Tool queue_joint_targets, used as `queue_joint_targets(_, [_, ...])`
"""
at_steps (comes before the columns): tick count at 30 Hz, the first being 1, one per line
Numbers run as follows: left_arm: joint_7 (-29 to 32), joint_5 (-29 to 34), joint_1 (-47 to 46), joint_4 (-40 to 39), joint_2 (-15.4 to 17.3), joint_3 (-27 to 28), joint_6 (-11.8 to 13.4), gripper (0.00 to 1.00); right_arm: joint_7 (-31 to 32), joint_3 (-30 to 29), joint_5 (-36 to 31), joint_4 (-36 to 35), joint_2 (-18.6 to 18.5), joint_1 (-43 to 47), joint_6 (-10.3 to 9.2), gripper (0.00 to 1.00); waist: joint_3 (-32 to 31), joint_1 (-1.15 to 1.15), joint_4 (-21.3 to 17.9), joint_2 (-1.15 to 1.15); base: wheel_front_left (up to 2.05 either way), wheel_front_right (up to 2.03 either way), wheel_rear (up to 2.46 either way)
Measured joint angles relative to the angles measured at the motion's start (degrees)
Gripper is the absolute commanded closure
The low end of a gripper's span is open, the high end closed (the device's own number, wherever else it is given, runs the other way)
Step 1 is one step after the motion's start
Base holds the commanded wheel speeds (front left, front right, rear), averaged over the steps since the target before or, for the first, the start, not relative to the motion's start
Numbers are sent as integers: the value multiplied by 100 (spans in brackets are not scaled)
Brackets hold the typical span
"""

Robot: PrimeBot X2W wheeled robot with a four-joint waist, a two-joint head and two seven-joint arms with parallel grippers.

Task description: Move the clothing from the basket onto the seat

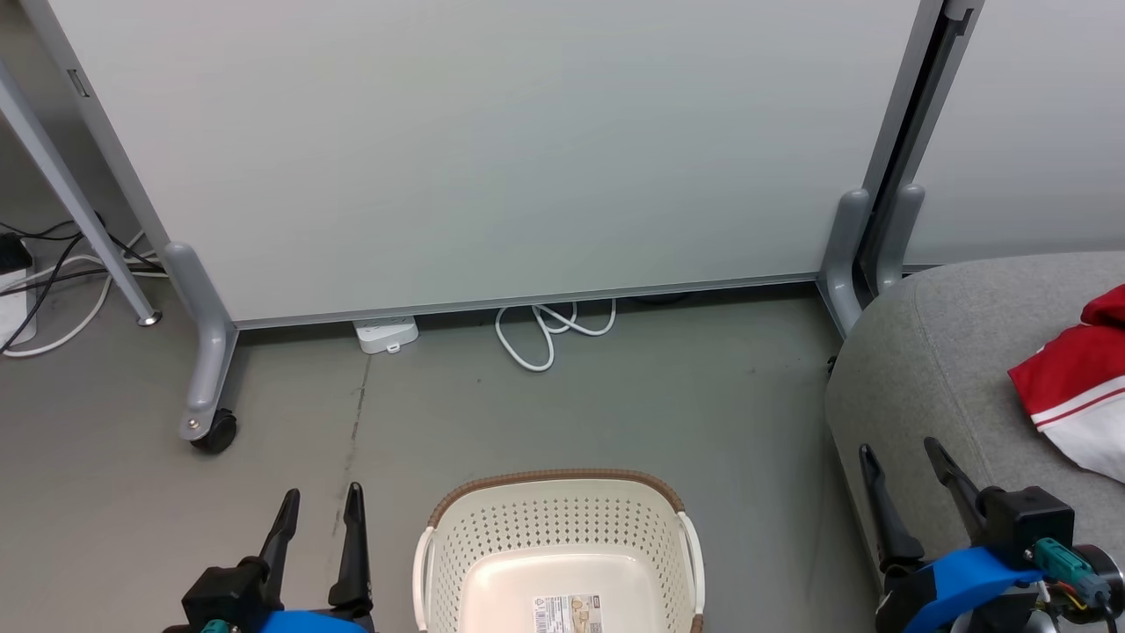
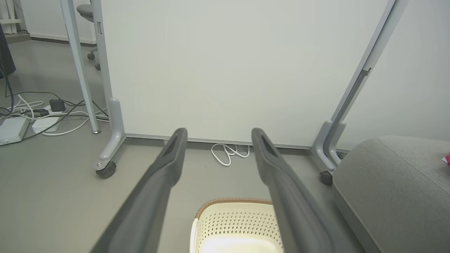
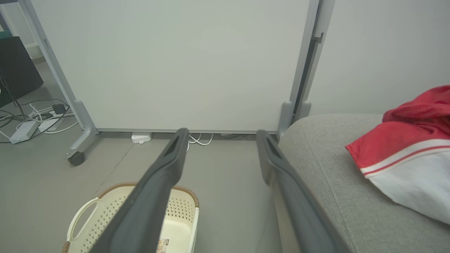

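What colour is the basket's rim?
Brown, woven-look rim on the cream basket; the head view shows it best.

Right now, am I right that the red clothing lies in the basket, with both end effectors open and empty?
Not quite: the head view shows the clothing on the seat and the basket bare. The left end effector and right end effector are open and empty.

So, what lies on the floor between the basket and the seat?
Nothing: the floor between the basket and the seat is bare, as the head view and the right wrist view both show.
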Motion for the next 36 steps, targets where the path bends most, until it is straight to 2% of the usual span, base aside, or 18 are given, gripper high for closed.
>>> queue_joint_targets(14, [0, 7, 0, 118, -3, -57, -1, 0, 5, 74, 14, 30, 33, 0, 0, 0, -32, 0, -46, 0, 0, 0, 0])
queue_joint_targets(15, [5, 5, 5, 156, -5, -56, 0, 100, 7, 74, 16, 69, 35, 4, 0, 100, -33, 0, -47, 0, 0, 0, 0])
queue_joint_targets(24, [45, -45, 283, 581, -18, -55, 0, 100, 20, 74, 56, 560, 65, 144, 0, 100, -33, 0, -51, 0, 0, 0, 0])
queue_joint_targets(36, [388, -1249, 237, 459, -20, 67, 0, 100, 189, 19, 1402, 570, 69, 126, 0, 100, -7, 1, -75, 0, 0, 0, 0])
